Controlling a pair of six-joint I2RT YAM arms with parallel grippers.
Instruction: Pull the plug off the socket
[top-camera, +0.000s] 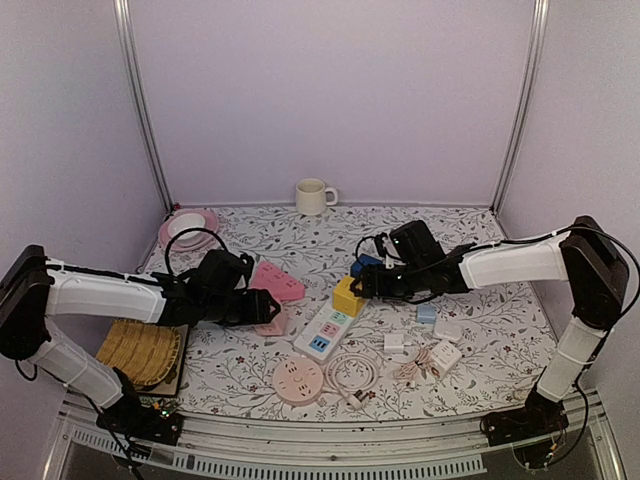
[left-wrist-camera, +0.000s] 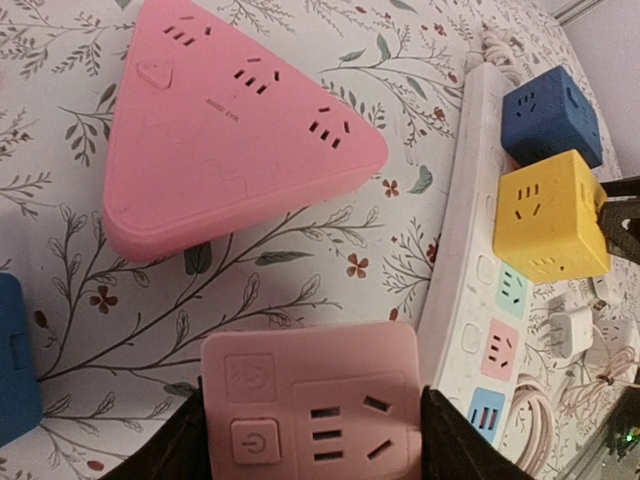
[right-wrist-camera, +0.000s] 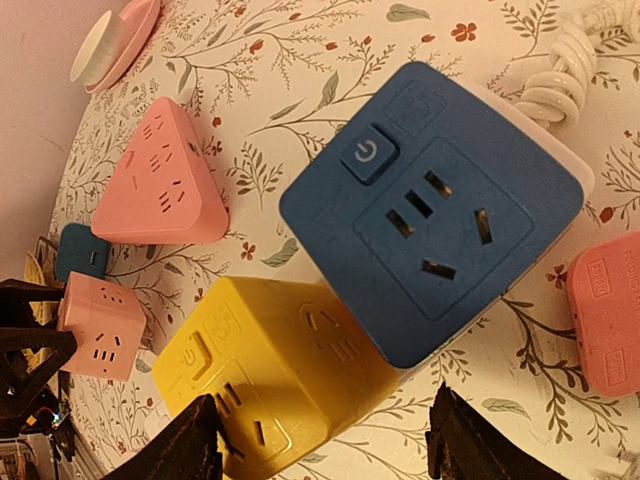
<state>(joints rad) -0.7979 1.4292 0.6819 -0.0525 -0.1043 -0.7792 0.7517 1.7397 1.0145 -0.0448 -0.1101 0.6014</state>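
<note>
- Top view: the white power strip (top-camera: 320, 335) lies slantwise in the middle of the floral table (top-camera: 490, 310), running from 7 o'clock to 1 o'clock.
- The yellow cube plug (top-camera: 347, 297) sits on the strip's 1 o'clock end. In the left wrist view it's standing right on the strip, with the green, pink and blue outlets bare below it.
- The blue cube (right-wrist-camera: 435, 215) is touching the yellow one at its 1 o'clock side, at the very tip of the strip.
- The right gripper (right-wrist-camera: 325, 400) comes in from 3 o'clock with its jaws spread and the yellow cube between them. One finger (right-wrist-camera: 190, 445) overlaps the cube's corner, while a sliver of tablecloth shows between the cube and the other finger. So it's not clamped on.
- The left gripper (left-wrist-camera: 312, 405) reaches in from 9 o'clock. Its dark fingers press against both sides of the pink cube socket (top-camera: 274, 325), so it looks clamped on.
- That pink cube is just off the strip at 9 o'clock. I can't tell whether it's touching the strip.
- The pink triangle socket (top-camera: 277, 281) lies flat at 12 o'clock from the pink cube.
- The round pink socket (top-camera: 298, 381) sits at 6 o'clock from the strip, with the coiled white cable (top-camera: 352, 370) beside it at 3 o'clock.
- The mug (top-camera: 313, 196) is at the far edge, well apart from everything else.
</note>
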